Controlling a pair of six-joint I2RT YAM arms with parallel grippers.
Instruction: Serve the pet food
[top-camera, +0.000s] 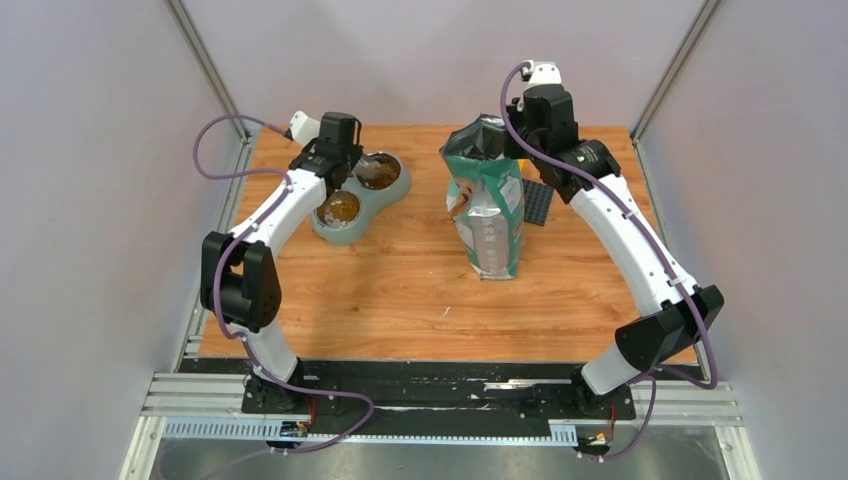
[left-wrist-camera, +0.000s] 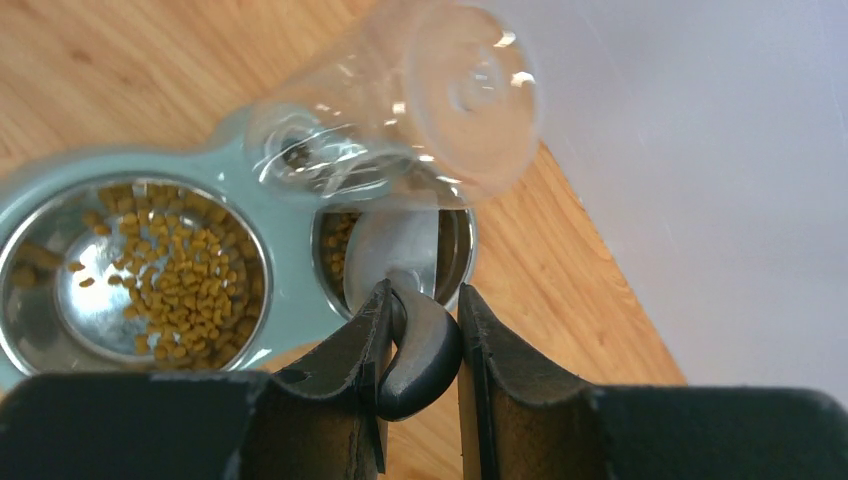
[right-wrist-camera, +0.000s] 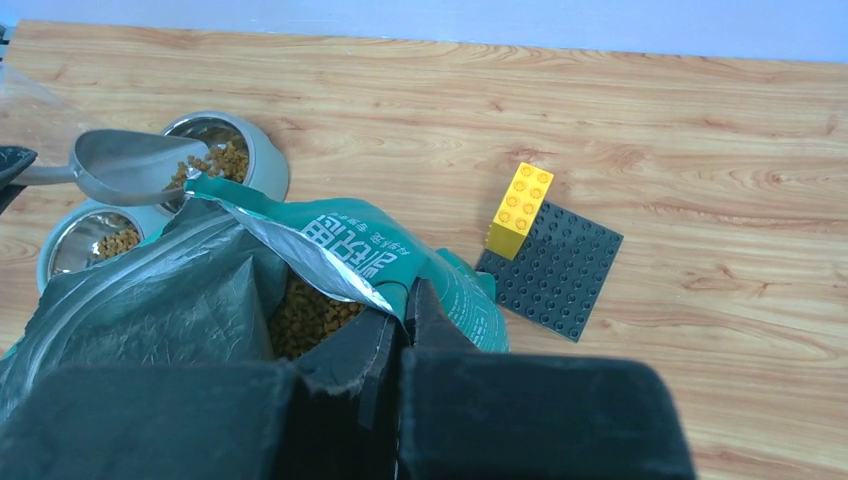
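The pet food lies as brown kibble in both steel bowls of a pale green double feeder, which stands at the back left. My left gripper is shut on the dark handle of a grey metal scoop. The scoop hangs over the far bowl and no kibble shows in it. An opened green-and-white bag stands upright mid-table, with more pet food visible inside. My right gripper is shut on the bag's folded top rim.
A dark studded baseplate with a yellow brick on its corner lies just right of the bag. A clear plastic cup-like shape shows above the feeder in the left wrist view. Grey walls close in on three sides.
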